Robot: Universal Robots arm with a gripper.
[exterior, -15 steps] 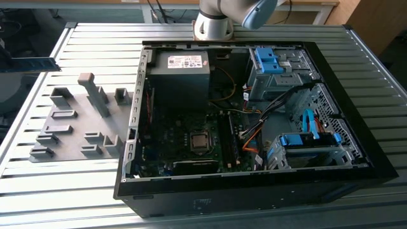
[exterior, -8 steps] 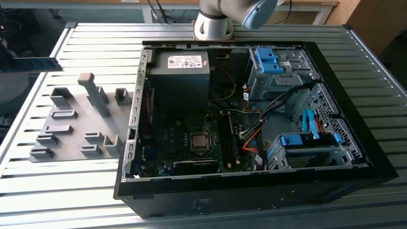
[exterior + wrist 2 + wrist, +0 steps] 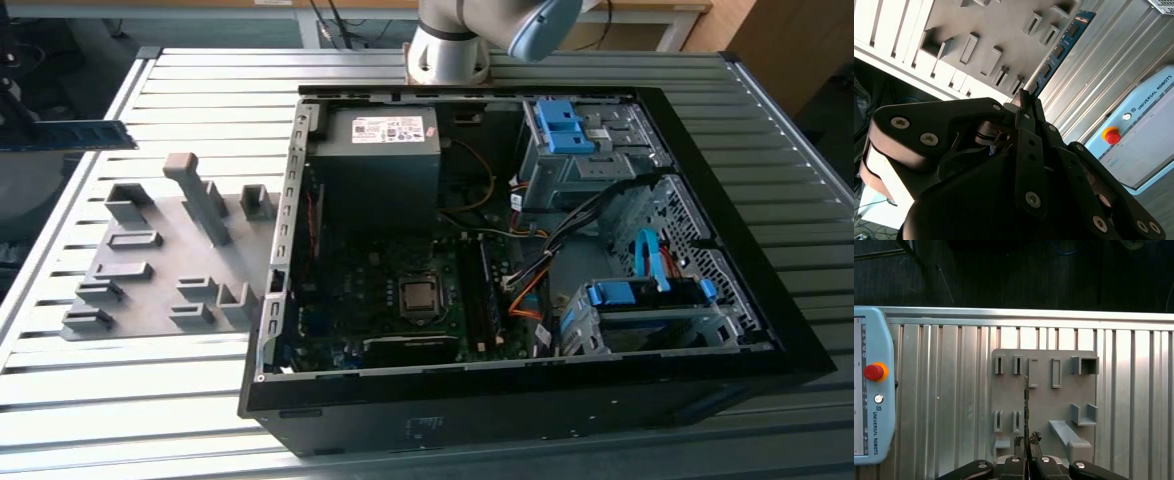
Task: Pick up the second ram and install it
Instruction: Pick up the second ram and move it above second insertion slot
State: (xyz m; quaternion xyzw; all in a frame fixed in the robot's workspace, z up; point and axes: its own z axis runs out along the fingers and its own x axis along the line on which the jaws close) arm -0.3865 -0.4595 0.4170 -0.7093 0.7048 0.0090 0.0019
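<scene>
The second ram (image 3: 74,135) is a thin blue board with dark chips, hanging in the air above the exterior view's left edge of the table, over the grey holder plate (image 3: 160,260). In the second wrist view the ram (image 3: 1059,50) sticks out from my gripper (image 3: 1025,102), whose fingers are shut on its near end. The first wrist view shows the ram (image 3: 1026,400) edge-on, clamped in the gripper (image 3: 1027,446), with the holder plate (image 3: 1054,410) below it.
An open black computer case (image 3: 534,400) lies on the slatted metal table (image 3: 160,400), its motherboard and memory slots (image 3: 487,290) exposed. Blue drive-bay latches (image 3: 561,125) sit at its far side. A pale blue teach pendant (image 3: 871,390) with a red button lies by the holder plate.
</scene>
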